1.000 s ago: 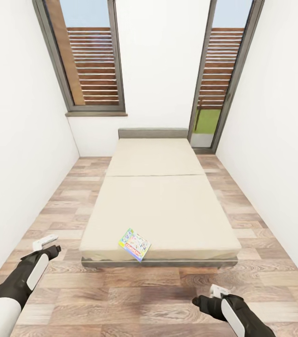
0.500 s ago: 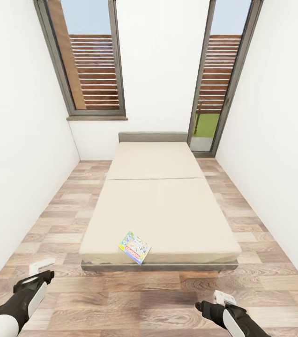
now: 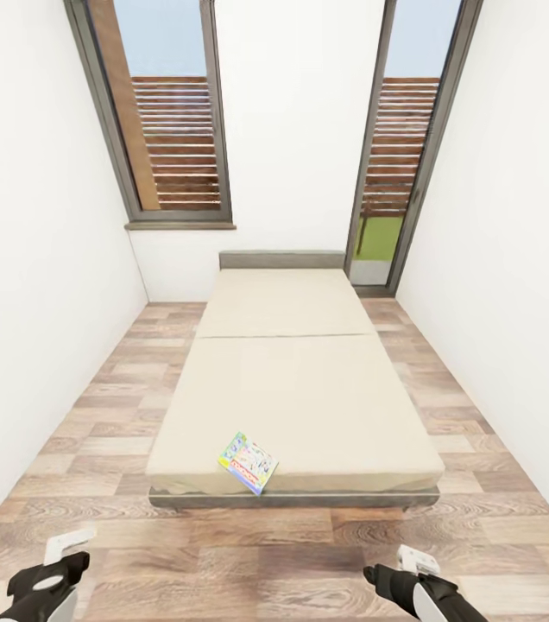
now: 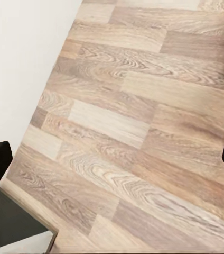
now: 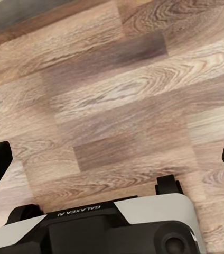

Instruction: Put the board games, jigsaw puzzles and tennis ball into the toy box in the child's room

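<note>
Since the earlier frames our view has tilted upward, so both hands sit lower in the head view. We see the left hand (image 3: 66,546) and right hand (image 3: 414,560) spread and carrying nothing, above the wood floor (image 3: 309,553). Ahead, one green-bordered board game (image 3: 249,462) lies near the foot edge of the bed (image 3: 292,380).

The print on the flat green-bordered game box (image 3: 249,462) at the cream bed's (image 3: 292,380) foot edge is too small to read; both arms are cut off below it.
</note>
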### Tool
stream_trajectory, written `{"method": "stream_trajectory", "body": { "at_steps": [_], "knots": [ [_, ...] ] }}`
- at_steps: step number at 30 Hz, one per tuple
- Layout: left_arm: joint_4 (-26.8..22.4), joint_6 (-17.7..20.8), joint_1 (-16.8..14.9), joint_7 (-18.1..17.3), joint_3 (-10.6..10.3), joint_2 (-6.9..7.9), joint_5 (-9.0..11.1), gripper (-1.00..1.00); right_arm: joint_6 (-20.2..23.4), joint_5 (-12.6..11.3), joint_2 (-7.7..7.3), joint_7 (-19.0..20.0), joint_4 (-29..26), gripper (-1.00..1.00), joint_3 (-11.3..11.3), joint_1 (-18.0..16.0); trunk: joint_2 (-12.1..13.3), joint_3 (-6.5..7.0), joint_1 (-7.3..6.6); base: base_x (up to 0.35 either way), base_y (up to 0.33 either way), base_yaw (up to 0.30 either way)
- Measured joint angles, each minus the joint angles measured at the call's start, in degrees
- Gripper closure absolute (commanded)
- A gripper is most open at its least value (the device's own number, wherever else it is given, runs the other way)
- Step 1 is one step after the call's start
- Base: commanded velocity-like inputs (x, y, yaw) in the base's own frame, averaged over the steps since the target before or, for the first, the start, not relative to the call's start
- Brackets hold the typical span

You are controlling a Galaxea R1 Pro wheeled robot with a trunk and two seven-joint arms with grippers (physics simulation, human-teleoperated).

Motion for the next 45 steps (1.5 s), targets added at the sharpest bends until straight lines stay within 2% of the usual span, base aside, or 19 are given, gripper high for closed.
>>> {"method": "stream_trajectory", "body": {
  "at_steps": [4,6,12,17,45],
  "knots": [
    [1.16,-0.93,0.67,-0.02,-0.26,-0.61,-0.52,-1.0,-0.47,-0.03,-0.05,-0.02,0.47,-1.0,-0.02,0.0,0.0,0.38,0.0,0.0,0.0,0.0],
    [1.51,-1.23,1.42,-0.02,-0.49,-1.4,-0.79,-1.0,-1.43,-0.02,-0.07,-0.03,1.23,-1.0,-0.03,0.0,0.0,0.58,0.0,0.0,0.0,0.0],
    [1.92,-2.11,2.32,-0.02,-2.71,-2.98,-2.22,-1.0,-4.32,-0.01,-0.02,-0.05,3.68,-1.0,-0.04,0.0,0.0,1.15,0.0,0.0,0.0,0.0],
    [2.03,-2.42,2.56,-0.05,-3.64,-3.9,-2.77,-1.0,-5.61,-0.01,-0.01,-0.05,4.55,-1.0,-0.04,0.0,0.0,1.63,0.0,0.0,0.0,0.0],
    [2.06,-2.51,4.55,-0.06,-4.02,-5.73,-2.99,-1.0,-6.0,-0.09,0.05,-0.32,5.91,-1.0,-0.04,0.0,0.01,4.31,0.0,0.0,0.0,0.0]
  ]
}}
